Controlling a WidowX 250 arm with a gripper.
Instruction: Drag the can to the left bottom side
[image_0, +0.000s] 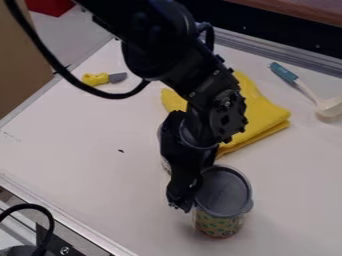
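My pincer (180, 196) hangs at the left side of the lidded can (224, 194), low in the camera view and right of its middle. I cannot tell whether it is spread or pressed together, but it is not pinching the can. The can stands upright on the white table (87, 165), well short of the left bottom side, so I judge the step in hand to be securing contact, with the drag itself ahead of me. As I have no hold, I need one at the rim or wall, or I must come round to the can's far right side; from where I am, a plain sweep left would leave it behind. Then I should draw it low and steadily, since a tug up at the lid could tip it.

The can's wrap (217, 225) shows green spots on a yellowish ground; I can make out no brand or lettering on it.
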